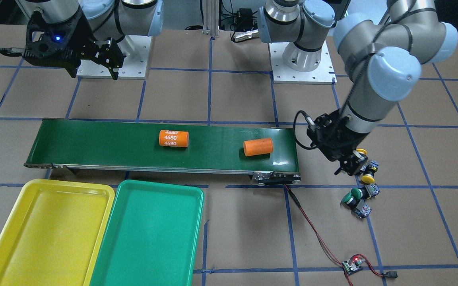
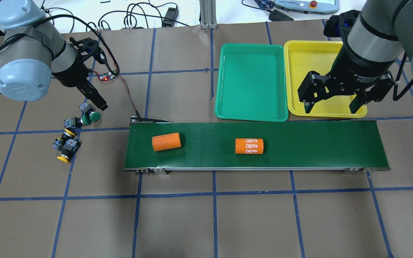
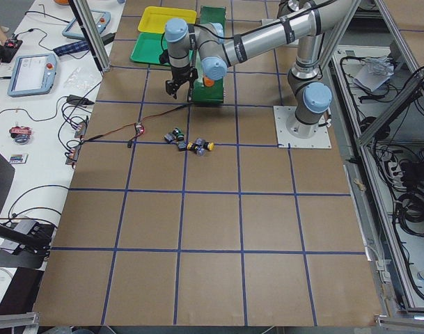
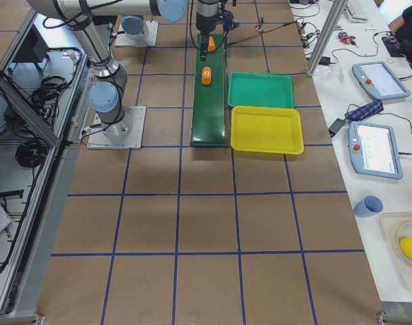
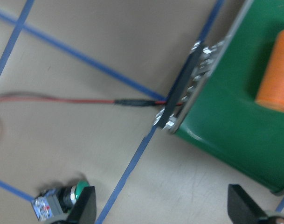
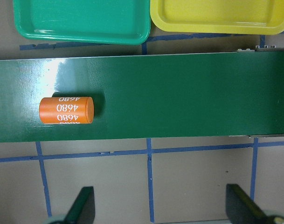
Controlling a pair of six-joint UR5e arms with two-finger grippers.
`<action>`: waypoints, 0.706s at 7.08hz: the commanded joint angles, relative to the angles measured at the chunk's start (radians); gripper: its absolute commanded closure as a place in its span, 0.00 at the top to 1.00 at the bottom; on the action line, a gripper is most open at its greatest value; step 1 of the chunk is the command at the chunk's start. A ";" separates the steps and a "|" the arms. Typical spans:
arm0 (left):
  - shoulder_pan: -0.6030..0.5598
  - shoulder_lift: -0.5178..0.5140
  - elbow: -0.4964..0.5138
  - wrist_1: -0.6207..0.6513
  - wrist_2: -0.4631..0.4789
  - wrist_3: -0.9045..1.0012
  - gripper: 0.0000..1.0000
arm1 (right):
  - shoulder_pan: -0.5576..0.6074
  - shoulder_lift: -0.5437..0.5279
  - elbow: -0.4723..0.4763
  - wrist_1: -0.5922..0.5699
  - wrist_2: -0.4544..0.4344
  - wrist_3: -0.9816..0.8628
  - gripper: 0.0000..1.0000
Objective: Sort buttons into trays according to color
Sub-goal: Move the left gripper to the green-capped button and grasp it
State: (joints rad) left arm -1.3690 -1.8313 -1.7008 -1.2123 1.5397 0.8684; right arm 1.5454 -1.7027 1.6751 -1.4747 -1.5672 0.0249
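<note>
Four buttons lie in a cluster on the table past the conveyor's end. Two have green caps (image 1: pixel 356 193) (image 1: pixel 348 200) and two have yellow caps (image 1: pixel 368 178) (image 1: pixel 361 151). In the overhead view one green button (image 2: pixel 91 115) and one yellow button (image 2: pixel 63 158) show clearly. My left gripper (image 2: pixel 99 102) is open and empty, hovering just beside the cluster (image 1: pixel 348 169). Its wrist view shows a green button (image 5: pixel 62 200) by one finger. My right gripper (image 2: pixel 330 106) is open and empty high above the conveyor. The green tray (image 2: pixel 251 82) lies beside the yellow tray. Both trays are empty.
A long dark-green conveyor (image 2: pixel 299 147) carries a plain orange cylinder (image 2: pixel 166 141) and one printed 4680 (image 2: pixel 249 146). A small circuit board with a red light (image 1: pixel 352 265) lies near the buttons. Its red cable (image 1: pixel 312 226) runs to the conveyor's end.
</note>
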 commanded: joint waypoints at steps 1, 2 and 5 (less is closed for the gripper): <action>0.024 -0.135 0.070 0.000 0.019 -0.320 1.00 | 0.001 0.000 0.000 0.004 -0.002 0.000 1.00; 0.080 -0.170 0.073 -0.001 0.019 -0.380 1.00 | 0.001 0.000 0.000 0.001 0.004 0.001 1.00; 0.120 -0.271 0.073 0.107 0.028 -0.116 1.00 | -0.001 0.000 0.000 0.001 0.003 -0.002 1.00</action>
State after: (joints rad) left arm -1.2554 -2.0598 -1.6332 -1.1619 1.5609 0.5925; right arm 1.5449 -1.7017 1.6751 -1.4741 -1.5661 0.0149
